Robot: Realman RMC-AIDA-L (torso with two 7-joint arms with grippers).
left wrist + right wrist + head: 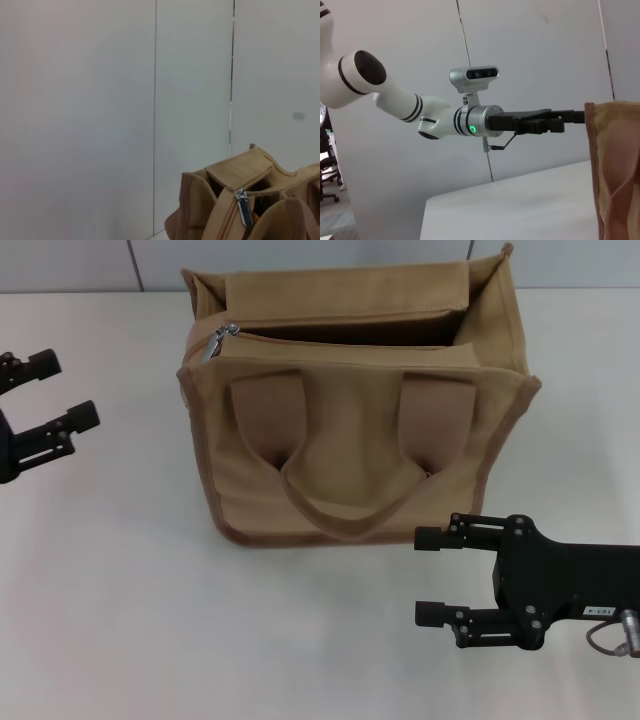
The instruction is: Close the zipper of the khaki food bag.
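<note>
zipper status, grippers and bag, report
Left gripper open, off the bag's left. Right gripper open, front right. Khaki food bag upright, zipper open, pull tab at left end. Path unobstructed.

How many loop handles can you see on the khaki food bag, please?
1: the handle droops over the front face of the khaki food bag.

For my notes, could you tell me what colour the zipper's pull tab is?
Shiny silver; the pull tab shows best in the left wrist view.
</note>
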